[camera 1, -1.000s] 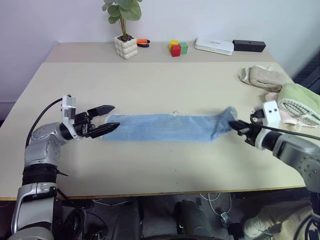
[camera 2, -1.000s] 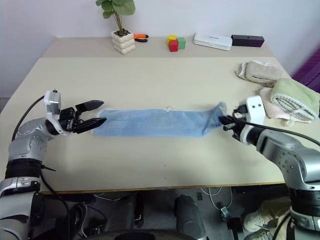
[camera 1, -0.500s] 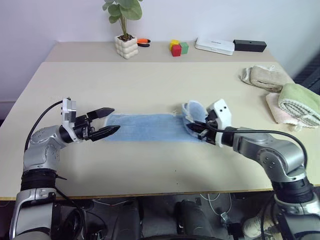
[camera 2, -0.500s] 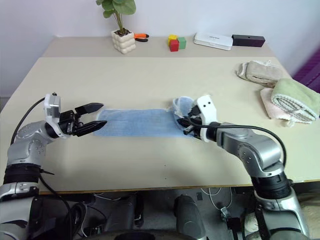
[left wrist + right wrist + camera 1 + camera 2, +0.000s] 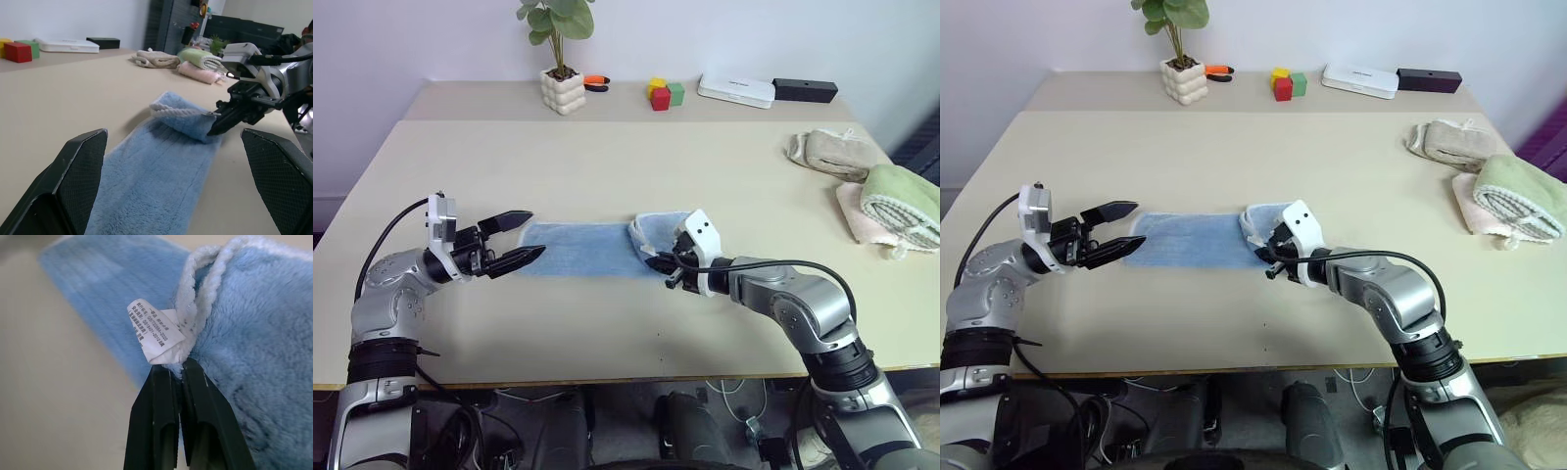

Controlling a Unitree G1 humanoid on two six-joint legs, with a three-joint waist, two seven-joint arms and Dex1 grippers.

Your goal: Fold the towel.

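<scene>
Item 1, right gripper point(image 5: 664, 270): its 2 black fingers are pressing together on the pale stitched corner of the towel point(image 5: 578, 250), right where a small white care label point(image 5: 155, 332) is sewn in. The pinched end is doubling back over the flat cloth, forming a raised loop with the whitish edge on top.

Item 2, the towel: a light blue terry strip lying on the table point(image 5: 607, 157) toward the near edge, between the 2 arms. Its long axis is running across the table, from the robot's left to its right. The free, flat end is lying toward the robot's left from the right gripper, and the held corner appears to be about where it is to be laid down, partway along that axis and short of the far end.

Item 3, left gripper point(image 5: 521, 238): its fingers are standing wide apart, holding nothing, pointing along the strip and sitting just beside the towel's flat left end. It is the nearer arm to that end; judged ready to pin it or receive the corner.

Item 4, writing: the care label is carrying several lines of small print, too fine to read reliably. No brand is legible anywhere on the towel or grippers.
</scene>
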